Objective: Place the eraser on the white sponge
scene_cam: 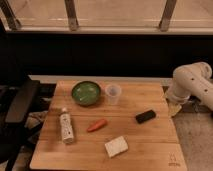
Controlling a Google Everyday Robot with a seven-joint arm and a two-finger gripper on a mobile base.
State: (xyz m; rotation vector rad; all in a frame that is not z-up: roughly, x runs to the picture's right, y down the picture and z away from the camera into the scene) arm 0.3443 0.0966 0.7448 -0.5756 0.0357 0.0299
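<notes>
My arm point(192, 82) reaches in from 3 o'clock, beside the worktop point(150, 150). My pincer point(174, 107) hangs just off the right edge, low under the arm. I cannot tell how far open it is, or whether it has hold of anything.

The eraser point(145, 116) lies flat on the worktop at about 3 o'clock from the middle, near the pincer but apart from it. The sponge point(116, 146) lies flat toward 6 o'clock, bare on top, at 7 o'clock from the eraser and not touching it.

A carrot point(97, 125) lies near the middle. A green bowl point(86, 93) sits at 11 o'clock, a clear cup point(113, 94) upright just beside it at 12. A bottle point(66, 126) lies on its side at 9 o'clock.
</notes>
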